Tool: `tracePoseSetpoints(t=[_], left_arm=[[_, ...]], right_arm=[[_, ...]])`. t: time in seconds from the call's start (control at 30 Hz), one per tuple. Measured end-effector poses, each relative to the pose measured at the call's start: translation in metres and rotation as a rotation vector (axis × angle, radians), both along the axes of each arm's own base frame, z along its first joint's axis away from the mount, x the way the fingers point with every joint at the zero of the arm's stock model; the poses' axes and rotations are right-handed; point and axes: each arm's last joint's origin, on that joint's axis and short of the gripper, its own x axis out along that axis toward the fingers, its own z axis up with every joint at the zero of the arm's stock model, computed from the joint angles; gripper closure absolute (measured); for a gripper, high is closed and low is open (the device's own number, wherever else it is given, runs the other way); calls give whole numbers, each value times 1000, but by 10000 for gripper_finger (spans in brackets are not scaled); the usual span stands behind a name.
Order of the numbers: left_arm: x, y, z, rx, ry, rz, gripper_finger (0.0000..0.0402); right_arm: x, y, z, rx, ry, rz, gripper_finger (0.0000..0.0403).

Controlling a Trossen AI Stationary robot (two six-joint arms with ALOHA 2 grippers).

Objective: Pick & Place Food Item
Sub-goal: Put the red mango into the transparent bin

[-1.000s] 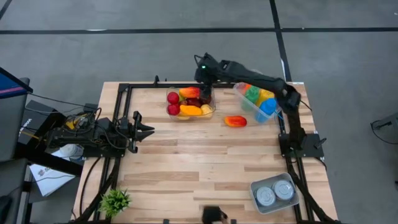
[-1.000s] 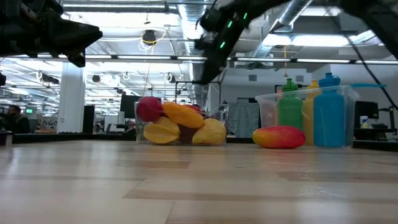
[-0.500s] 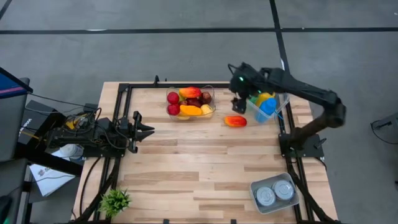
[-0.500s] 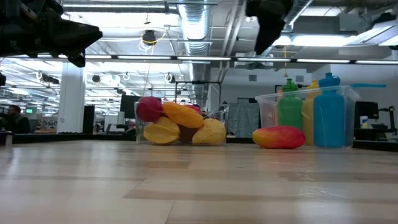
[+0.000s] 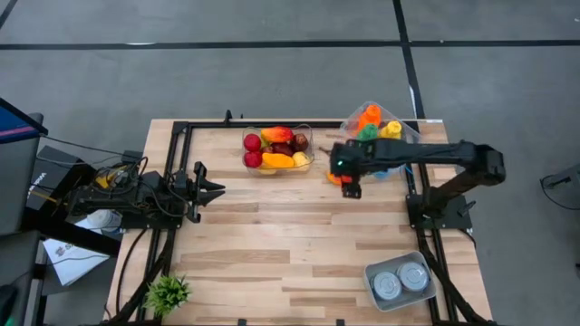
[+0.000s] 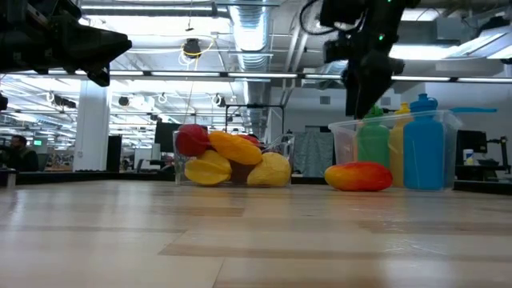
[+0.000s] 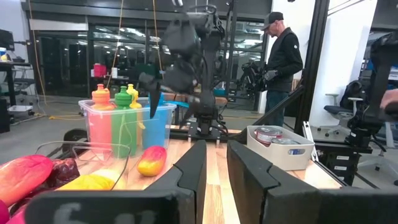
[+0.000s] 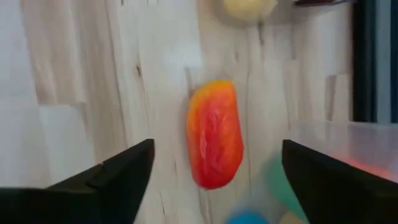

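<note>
A red-orange food item (image 8: 214,134) lies on its side on the wooden table (image 5: 272,244), beside a clear bin of bottles (image 6: 400,148). My right gripper (image 8: 217,149) hovers open above it, pointing steeply down, one finger on either side and well clear of it; in the low view the right gripper (image 6: 366,94) hangs above the food item (image 6: 358,176). In the high view it hides most of the food item (image 5: 334,179). A clear container of fruit (image 5: 277,149) stands toward the far edge. My left gripper (image 5: 213,190) waits at the left, fingers nearly together, holding nothing.
A tray with two cans (image 5: 403,281) sits at the near right corner, a small green plant (image 5: 168,292) at the near left. A black frame (image 5: 181,127) borders the table. Bare wood lies between the arms. A person (image 7: 283,62) stands beyond the table.
My right gripper has swung from over the fruit container toward the table's right edge, then toward the near edge and a little down, ending above the red-orange food item. The food item has stayed where it was.
</note>
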Motion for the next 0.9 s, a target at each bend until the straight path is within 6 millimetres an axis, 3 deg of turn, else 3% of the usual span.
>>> tracePoseSetpoints(t=[0.17,0.33,0.53,0.73,0.9], left_arm=[[0,0,0,0,0,0,348],[0,0,0,0,0,0,348],[0,0,0,0,0,0,348],[0,0,0,0,0,0,348],[0,0,0,0,0,0,348]], right_arm=[[20,-7,-36,-30,141,24,8],[34,-31,-75,-18,248,12,20],[37,-56,-108,36,331,-41,21],[40,-56,-122,85,363,-59,30],[43,-46,-118,74,340,-37,89]])
